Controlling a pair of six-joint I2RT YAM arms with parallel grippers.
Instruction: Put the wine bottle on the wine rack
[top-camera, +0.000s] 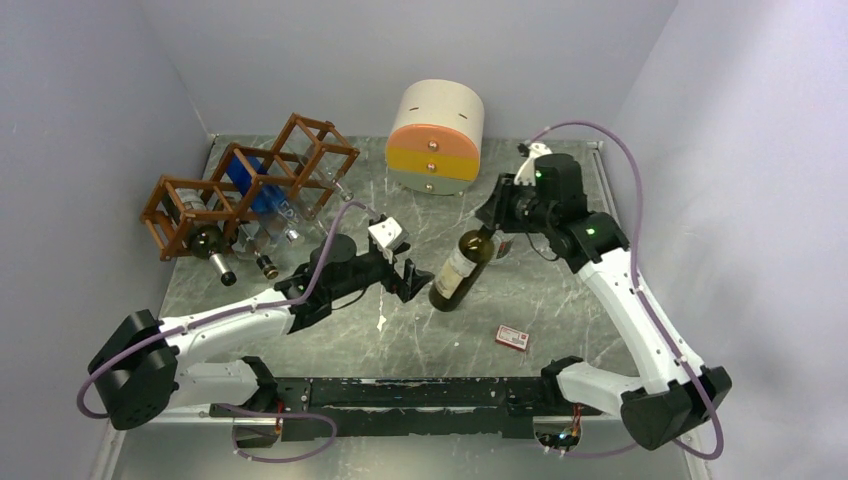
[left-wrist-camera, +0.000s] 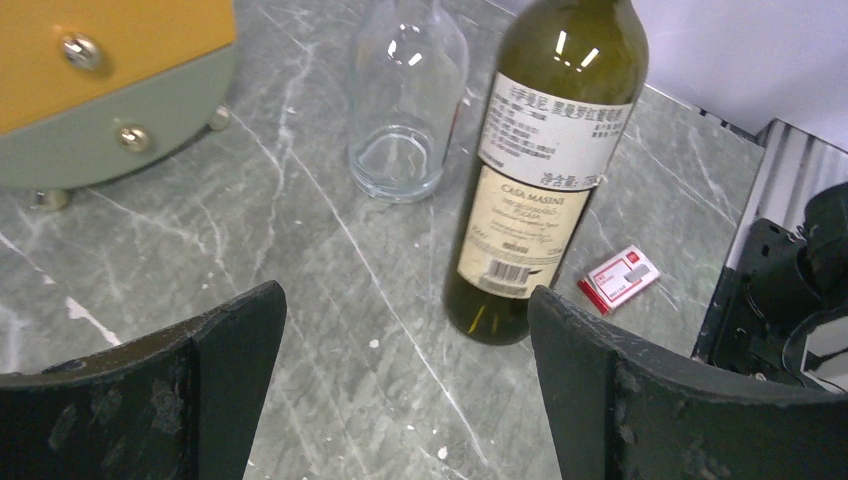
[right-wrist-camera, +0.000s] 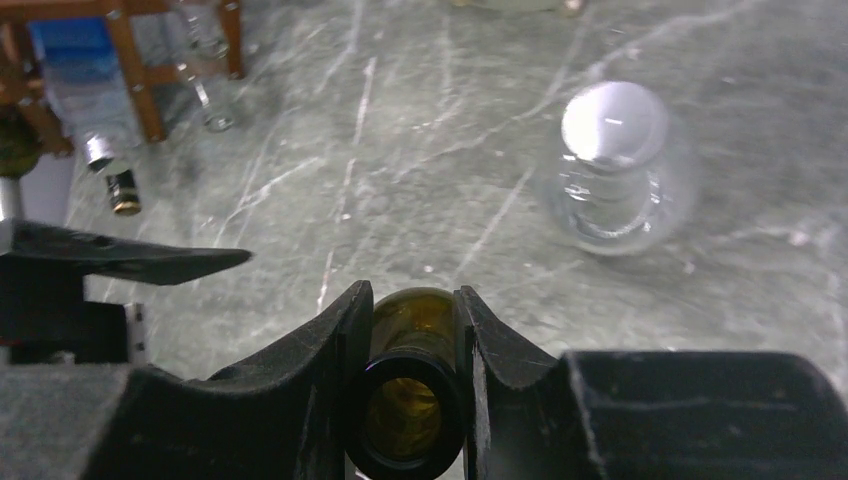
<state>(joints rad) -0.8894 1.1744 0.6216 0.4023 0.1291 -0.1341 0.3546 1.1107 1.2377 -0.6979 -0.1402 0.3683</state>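
From above, the left arm runs from its base at 8 o'clock toward the middle of the table (top-camera: 420, 345). The left gripper (top-camera: 415, 280) has its jaws spread, just beside the foot of the wine bottle (top-camera: 458, 272) but not touching it. The right arm rises from 5 o'clock along the right edge, folds back at 1 o'clock and brings the right gripper (top-camera: 490, 238) down onto the bottle's neck. The bottle leans with its top toward 1 o'clock, and its foot is clear of the marble. The wine rack (top-camera: 250, 185) stands at 10 o'clock against the left wall, already holding several bottles, and is well apart from the wine bottle, with the left arm lying between them. A round drawer cabinet (top-camera: 437, 138) sits at 12 o'clock, and a small red-and-white card (top-camera: 512, 337) lies at 5 o'clock of the bottle on otherwise bare marble near the front rail. In the left wrist view, both dark fingers (left-wrist-camera: 200, 400) stand wide apart with the bottle ahead at 1 o'clock. Its cream label reads "CASA MASINI" above a barcode, and its white upper label carries Chinese print too small to read. A clear wine glass stands upside down behind it at 12 o'clock. In the right wrist view, the pads are clamped on the bottle's neck, one on each side, just below its open mouth.
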